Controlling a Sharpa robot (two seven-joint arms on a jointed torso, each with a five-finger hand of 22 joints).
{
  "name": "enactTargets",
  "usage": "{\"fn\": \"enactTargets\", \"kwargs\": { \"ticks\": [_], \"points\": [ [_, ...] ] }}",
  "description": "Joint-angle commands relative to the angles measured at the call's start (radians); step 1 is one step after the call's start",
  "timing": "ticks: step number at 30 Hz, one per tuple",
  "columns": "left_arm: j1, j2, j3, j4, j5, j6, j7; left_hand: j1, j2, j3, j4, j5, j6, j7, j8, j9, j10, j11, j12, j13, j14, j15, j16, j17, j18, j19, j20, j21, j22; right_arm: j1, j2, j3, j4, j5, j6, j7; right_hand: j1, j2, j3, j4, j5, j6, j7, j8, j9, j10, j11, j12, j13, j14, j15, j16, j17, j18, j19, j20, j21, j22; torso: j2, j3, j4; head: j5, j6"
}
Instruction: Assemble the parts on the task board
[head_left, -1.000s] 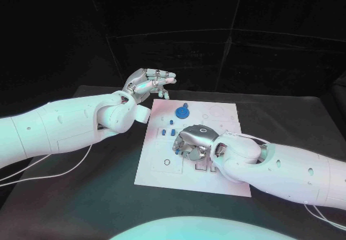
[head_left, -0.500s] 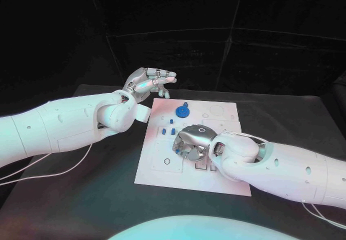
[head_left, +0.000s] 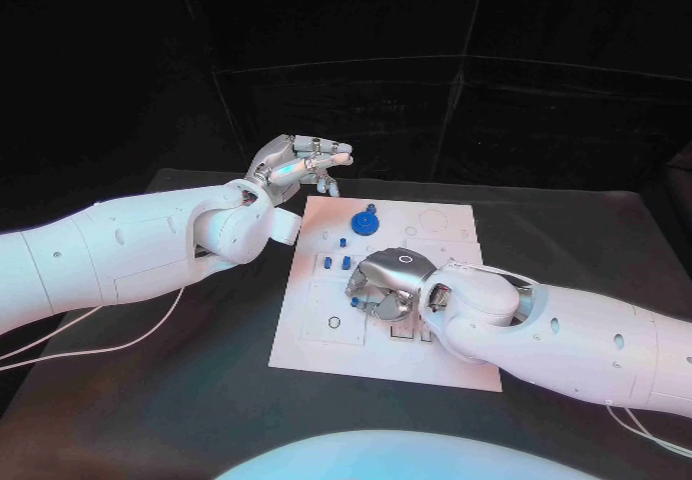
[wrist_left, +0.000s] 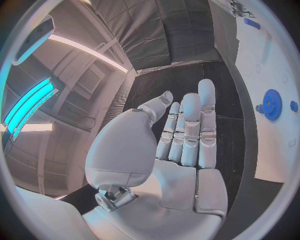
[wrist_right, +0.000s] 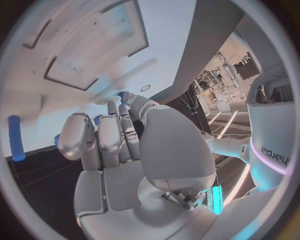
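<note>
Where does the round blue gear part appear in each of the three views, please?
Head view: blue gear stands on the far part of the task board, beyond the right hand.
Left wrist view: at the circle's right rim, on the board.
Right wrist view: not in it.
Shared landmark: the white board.

A black table (head_left: 173, 380) fills the lower part of the head view, its far edge running across the frame just above the middle. Behind it hangs a black curtain (head_left: 476, 110), taking up the whole upper half; faint pale seams cross it, one nearly level and a few running down. In the left wrist view the same dark cloth (wrist_left: 178, 35) shows at the upper middle, and at the upper left a grey ceiling carries a long white light strip (wrist_left: 87, 50) and a bright cyan panel (wrist_left: 28, 107) at the left edge. In the right wrist view, at the right, a lit room (wrist_right: 228, 75) with pale strips of light on its floor.
</note>
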Motion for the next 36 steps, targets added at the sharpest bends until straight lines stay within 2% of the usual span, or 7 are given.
{"fn": "enactTargets", "kwargs": {
  "ticks": [1,8,13,18,23,31,36],
  "points": [
    [0.001,0.0,0.001,0.0,0.003,0.012,0.003,0.008,0.004,-0.007,-0.002,0.005,-0.005,0.001,-0.004,-0.001,-0.008,0.0,0.004,-0.001,-0.008,0.001,-0.002,-0.001,0.013,-0.006,0.002,-0.004,-0.002,0.001,-0.019,0.0,0.021,-0.002,-0.086,0.017,-0.007,-0.006,-0.009,0.0,0.006,-0.008,0.0,-0.002,0.0,-0.008,0.002,-0.003,0.002,0.016,0.008,-0.001,0.003,0.0,-0.005,0.002,-0.005,0.001,-0.001,0.0008,-0.0009,-0.001,0.003],
    [0.001,-0.001,0.001,-0.002,0.003,0.013,0.002,0.007,0.004,-0.009,-0.001,0.005,-0.006,0.001,-0.005,-0.001,-0.009,0.0,0.004,-0.001,-0.009,0.002,-0.002,-0.002,0.013,-0.006,0.002,-0.005,-0.002,0.007,-0.122,0.006,0.108,0.023,-0.157,0.014,-0.018,-0.022,-0.027,0.001,0.02,-0.005,-0.004,0.001,0.002,-0.003,-0.001,0.009,0.004,0.018,0.007,0.002,0.001,-0.001,-0.001,0.004,-0.003,0.004,-0.002,-0.0002,-0.0032,-0.01,0.016],
    [0.001,-0.001,0.0,-0.003,0.003,0.014,0.002,0.007,0.004,-0.009,-0.001,0.005,-0.006,0.001,-0.005,-0.001,-0.009,0.0,0.004,-0.001,-0.009,0.002,-0.002,-0.002,0.013,-0.006,0.002,-0.005,-0.002,0.035,-0.197,0.035,0.138,0.056,-0.115,-0.019,-0.036,-0.039,-0.056,0.008,0.027,-0.017,-0.015,-0.002,0.001,-0.016,-0.007,0.012,0.003,0.018,0.004,0.002,-0.005,0.001,-0.002,0.002,-0.007,-0.001,-0.002,0.0,-0.0018,-0.024,0.029],
    [0.001,-0.001,0.0,-0.003,0.003,0.015,0.002,0.007,0.004,-0.009,-0.001,0.005,-0.006,0.001,-0.005,-0.001,-0.009,0.0,0.004,-0.001,-0.009,0.002,-0.002,-0.002,0.013,-0.006,0.002,-0.005,-0.002,0.073,-0.258,0.046,0.125,0.085,-0.063,-0.039,-0.044,-0.056,-0.139,0.016,0.058,-0.05,-0.014,-0.002,0.001,-0.074,-0.003,0.005,0.002,0.019,0.005,0.009,-0.004,0.002,-0.004,0.002,-0.016,-0.015,-0.002,-0.0015,-0.0015,-0.036,0.042],
    [0.001,-0.001,0.0,-0.005,0.003,0.015,0.002,0.007,0.004,-0.01,-0.001,0.005,-0.007,0.001,-0.005,-0.001,-0.01,0.001,0.005,-0.001,-0.009,0.002,-0.002,-0.002,0.013,-0.006,0.002,-0.005,-0.003,0.084,-0.282,0.048,0.105,0.086,-0.033,-0.047,-0.005,-0.029,-0.241,0.025,0.055,-0.069,-0.019,0.0,0.002,-0.112,-0.003,0.022,0.004,0.018,0.006,0.013,-0.01,0.004,-0.003,0.003,-0.022,-0.022,-0.001,0.0008,-0.0037,-0.038,0.048],
    [0.0,-0.001,-0.001,-0.006,0.003,0.017,0.001,0.007,0.004,-0.01,-0.001,0.005,-0.007,0.001,-0.005,-0.001,-0.01,0.001,0.005,-0.001,-0.009,0.002,-0.002,-0.002,0.013,-0.006,0.002,-0.005,-0.003,0.088,-0.272,0.049,0.071,0.068,0.023,-0.056,0.022,-0.011,-0.275,0.027,0.05,-0.079,-0.027,-0.001,0.002,-0.122,-0.003,0.037,0.004,0.017,0.006,0.012,-0.019,0.003,-0.002,0.004,-0.025,-0.024,0.0,-0.0008,0.0014,-0.042,0.048],
    [0.0,-0.002,-0.001,-0.006,0.003,0.017,0.001,0.007,0.004,-0.01,-0.001,0.005,-0.007,0.001,-0.005,-0.001,-0.01,0.001,0.005,-0.001,-0.009,0.002,-0.002,-0.002,0.013,-0.006,0.002,-0.005,-0.003,0.088,-0.255,0.048,0.054,0.065,0.047,-0.053,0.033,0.0,-0.28,0.026,0.051,-0.079,-0.027,0.0,0.002,-0.114,-0.006,0.049,0.005,0.015,0.005,0.008,-0.026,0.004,-0.003,0.003,-0.028,-0.029,0.001,0.0001,-0.0008,-0.038,0.045]
  ]
}}
